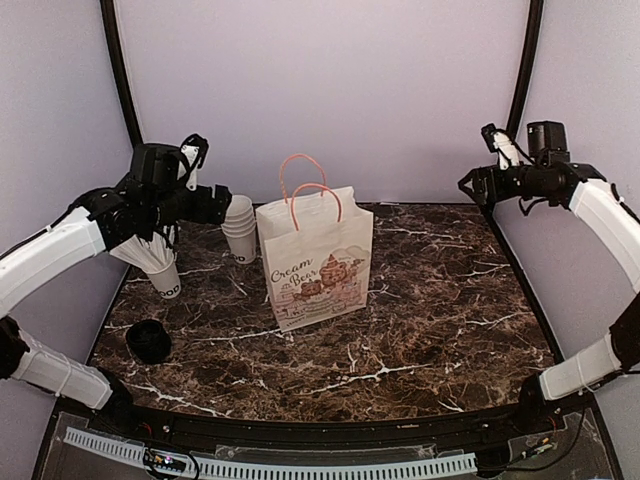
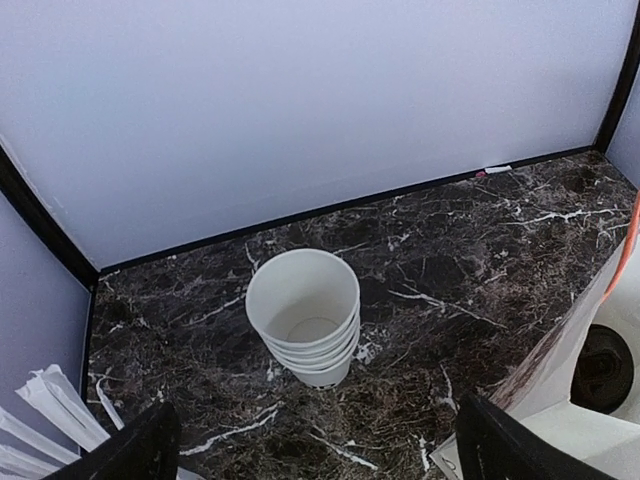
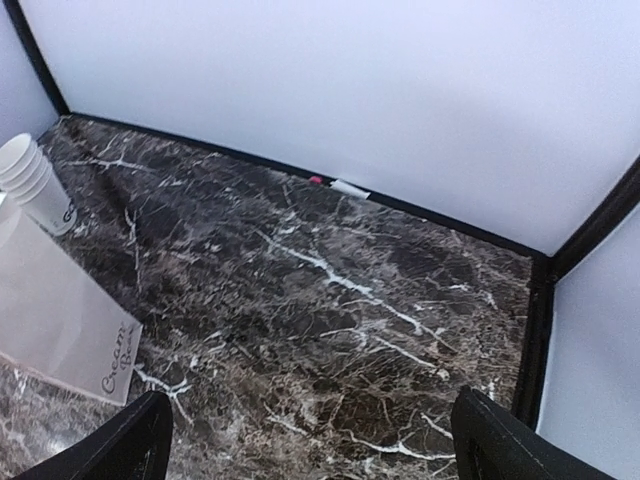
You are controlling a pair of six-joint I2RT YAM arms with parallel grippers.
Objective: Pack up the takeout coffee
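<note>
Leftmost, a small round black object (image 1: 148, 341) lies on the dark marble table (image 1: 430, 330). Near a stack of nested white paper cups (image 2: 303, 315), the left claw (image 2: 317, 410) hangs released and empty. The takeout coffee (image 2: 602, 368), only its round black plastic lid showing, sits inside the white paper bag with pink handles (image 1: 315, 262). The right claw (image 3: 312, 398) gapes wide, empty.

Of the takeout coffee (image 2: 603, 368), only the round black lid is seen, at the right edge of the left wrist view, low in the frame. The lid is viewed from above, facing up, with concentric rings on its top. It is enclosed by the white inner walls of the paper bag (image 2: 590, 440). The cup body is hidden.
</note>
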